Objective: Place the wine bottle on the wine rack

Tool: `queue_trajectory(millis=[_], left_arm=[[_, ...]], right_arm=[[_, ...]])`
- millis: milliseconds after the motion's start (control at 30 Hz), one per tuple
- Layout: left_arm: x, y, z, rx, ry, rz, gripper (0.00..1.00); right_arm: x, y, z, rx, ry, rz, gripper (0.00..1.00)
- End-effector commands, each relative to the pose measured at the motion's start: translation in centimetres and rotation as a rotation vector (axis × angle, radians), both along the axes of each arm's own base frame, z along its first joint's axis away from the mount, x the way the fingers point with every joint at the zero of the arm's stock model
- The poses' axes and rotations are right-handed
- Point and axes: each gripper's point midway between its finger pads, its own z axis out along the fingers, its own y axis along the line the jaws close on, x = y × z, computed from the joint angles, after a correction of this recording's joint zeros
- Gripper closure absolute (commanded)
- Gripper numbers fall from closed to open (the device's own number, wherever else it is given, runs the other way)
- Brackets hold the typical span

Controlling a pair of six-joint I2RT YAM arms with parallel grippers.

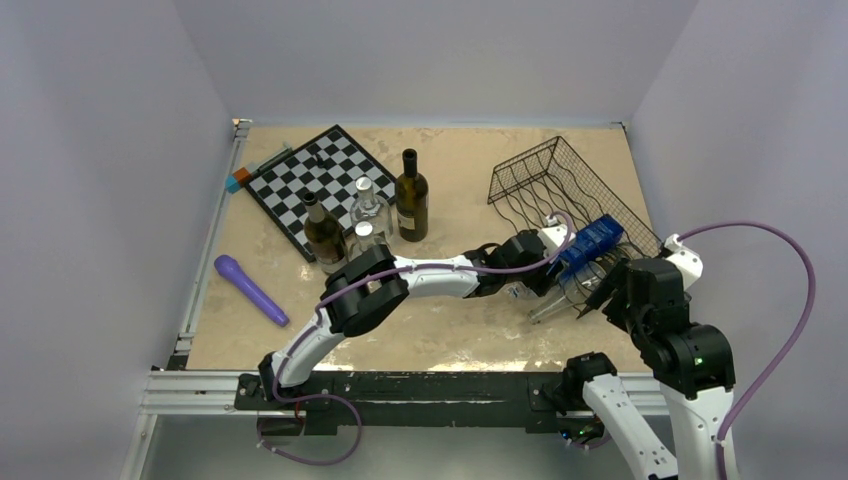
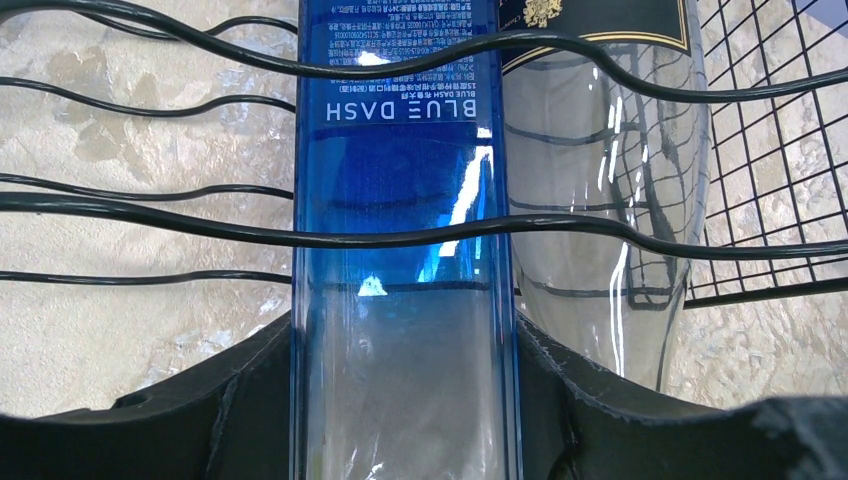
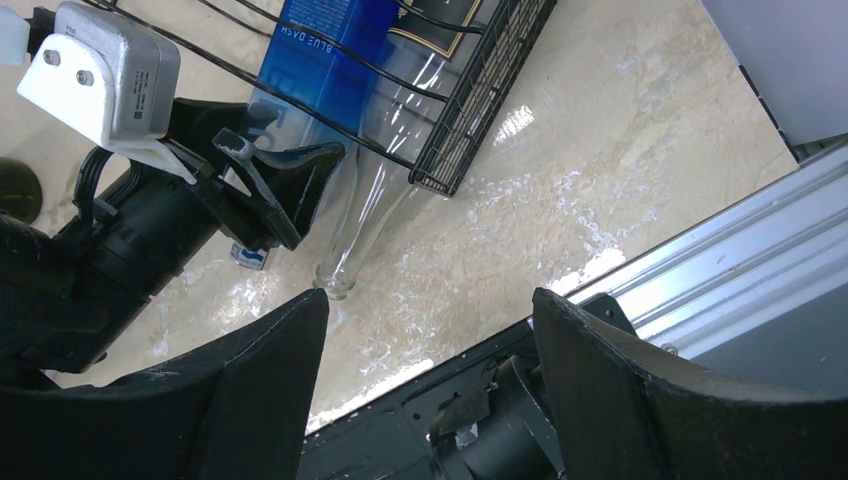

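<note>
Blue wine bottle [image 2: 405, 250] clamped in left gripper [image 2: 405, 345], laid within wine rack [image 1: 560, 175] wires beside clear bottle [image 2: 600, 230]; right gripper [image 3: 430, 300] held wide.

A clear bottle [image 2: 600, 200] is seen lying just right of the jaws of the left gripper [image 1: 568, 258], its mouth lowered to the marble-patterned table [image 1: 450, 330]. Well to the left of those jaws, a tall dark bottle [image 1: 411, 200], a clear flask [image 1: 368, 208] and a brown bottle [image 1: 325, 237] are stood upright by a chessboard [image 1: 322, 185]. A purple microphone [image 1: 250, 289] is laid farther left still, apart from the board.
</note>
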Motion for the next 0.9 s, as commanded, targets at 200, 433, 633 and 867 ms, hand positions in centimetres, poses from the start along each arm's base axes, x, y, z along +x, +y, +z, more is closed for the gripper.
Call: queue_trajectory(millis=[200, 433, 633, 867], left_arm=[[-0.6, -2.9, 9.3, -0.300, -0.105, -0.080, 0.31], [-0.9, -2.6, 9.4, -0.294, -0.117, -0.094, 0.25], [-1.1, -2.2, 10.2, -0.296, -0.129, -0.097, 0.01], [-0.9, -0.5, 13.0, -0.309, -0.174, -0.066, 0.01]], right_arm=[[0.1, -0.7, 1.3, -0.017, -0.061, -0.030, 0.22], [-0.2, -0.7, 1.5, -0.009, -0.068, -0.036, 0.22], [-0.3, -0.7, 1.8, -0.005, -0.079, -0.041, 0.22], [-0.2, -1.0, 2.9, -0.027, -0.099, -0.030, 0.20]])
